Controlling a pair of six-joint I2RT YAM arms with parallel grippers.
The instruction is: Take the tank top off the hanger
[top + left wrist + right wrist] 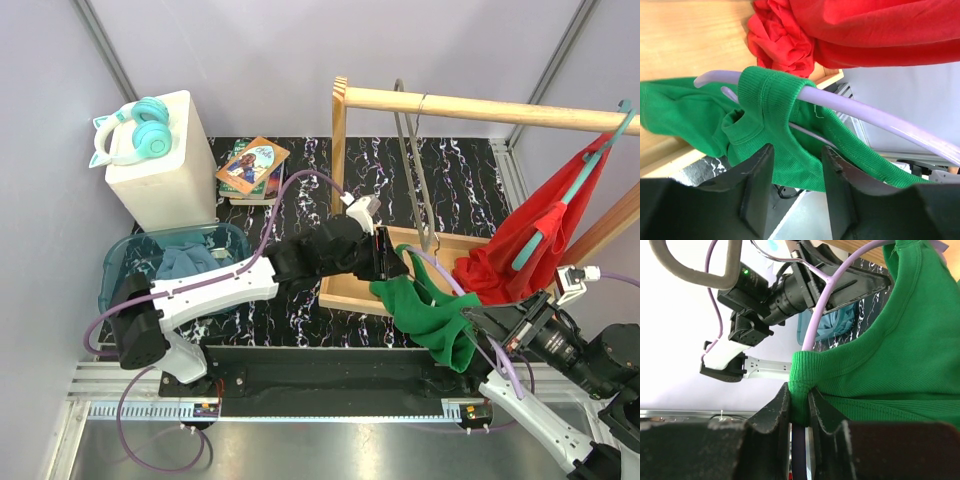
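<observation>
Right hand point(799, 401) pinches 1 green tank top point(900, 340) on 1 lilac hanger point(865, 112) while left hand point(797, 152) gapes.

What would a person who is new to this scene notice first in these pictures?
The green tank top, front middle, on a lilac hanger, with the right gripper pinching its strap. Next, the red cloth hanging from the wooden rail at the right, and teal headphones on a white box at the back left.

Red garment point(520, 240) hangs beyond the right hand point(472, 322). Teal headphones point(140, 130), books point(252, 168) and blue bin point(112, 272) lie left of the left hand point(395, 262).
</observation>
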